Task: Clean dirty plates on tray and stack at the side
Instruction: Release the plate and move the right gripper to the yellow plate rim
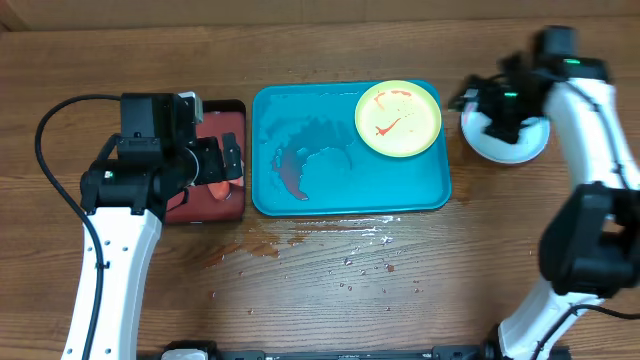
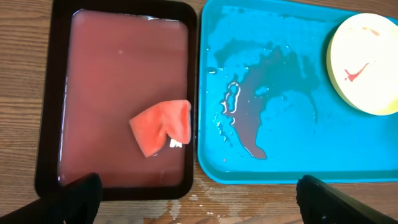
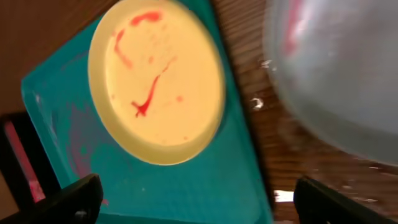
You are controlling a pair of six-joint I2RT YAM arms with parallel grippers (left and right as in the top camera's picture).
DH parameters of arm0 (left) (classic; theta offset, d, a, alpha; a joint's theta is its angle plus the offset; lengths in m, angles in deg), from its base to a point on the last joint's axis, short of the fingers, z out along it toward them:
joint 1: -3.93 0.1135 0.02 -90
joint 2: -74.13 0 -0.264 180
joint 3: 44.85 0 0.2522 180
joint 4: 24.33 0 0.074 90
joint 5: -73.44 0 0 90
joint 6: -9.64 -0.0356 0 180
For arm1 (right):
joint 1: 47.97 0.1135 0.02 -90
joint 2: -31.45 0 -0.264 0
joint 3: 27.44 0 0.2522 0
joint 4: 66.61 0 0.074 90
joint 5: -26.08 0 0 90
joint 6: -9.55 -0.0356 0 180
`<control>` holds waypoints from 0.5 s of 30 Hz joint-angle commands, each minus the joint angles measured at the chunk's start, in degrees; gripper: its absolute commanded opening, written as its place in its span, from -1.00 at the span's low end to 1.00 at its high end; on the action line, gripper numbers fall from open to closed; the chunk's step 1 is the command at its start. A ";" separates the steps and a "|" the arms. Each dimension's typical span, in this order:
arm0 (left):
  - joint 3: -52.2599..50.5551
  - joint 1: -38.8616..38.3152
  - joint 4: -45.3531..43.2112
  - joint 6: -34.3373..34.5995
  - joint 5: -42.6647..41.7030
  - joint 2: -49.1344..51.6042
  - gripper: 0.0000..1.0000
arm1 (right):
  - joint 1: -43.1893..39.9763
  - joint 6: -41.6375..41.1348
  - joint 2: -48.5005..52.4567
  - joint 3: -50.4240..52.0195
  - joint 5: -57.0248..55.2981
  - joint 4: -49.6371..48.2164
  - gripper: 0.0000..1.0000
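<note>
Nearest the robot, drops (image 1: 340, 245) and a brownish smear lie on the counter (image 1: 300, 310) in front of the tray (image 1: 420, 190), so anything set down there could slide or pick up dirt. The left tool (image 1: 228, 170) hangs released, empty and spread wide, over the black tray (image 2: 43, 124), where a cloth (image 2: 161, 127) lies in reddish water. Lifted soaked, the cloth would likely drip across the rim and spread sauce rather than remove it. A murky puddle (image 2: 261, 93) covers the middle of the tray, and a plate pushed through it during wiping could skate out from under the cloth. The yellow plate (image 1: 398, 120), streaked with red, lies in the tray's far right corner close to the rim, leaving little room for a finger to get under its edge; a shallow pinch may flip it. Just beyond the tray's right edge, the right tool (image 1: 500, 105) is released, holding nothing, directly over a pale plate (image 1: 520, 148) on the counter. Swinging away low could knock that plate, and whether it is fully clean is too blurred to tell.
</note>
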 commanded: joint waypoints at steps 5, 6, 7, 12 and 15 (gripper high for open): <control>0.72 -0.44 -0.22 -0.68 -0.42 -0.37 1.00 | 11.65 -2.51 -1.42 -0.74 -6.32 -6.71 1.00; 0.72 -0.44 -0.22 -0.68 -0.42 -0.37 1.00 | 12.61 -2.49 -1.42 -0.74 -5.97 -7.89 1.00; 0.72 -0.44 -0.22 -0.70 -0.39 -0.37 0.99 | 13.49 -2.51 -1.42 -0.74 -5.95 -8.72 1.00; 0.72 -0.44 -0.22 -1.55 -0.39 -0.37 1.00 | 16.48 -3.52 -1.42 -0.74 -5.55 -10.91 1.00; 0.72 -0.44 -0.28 -1.53 -0.39 -0.39 0.99 | 17.11 -21.00 -1.42 -0.74 -15.28 -6.45 1.00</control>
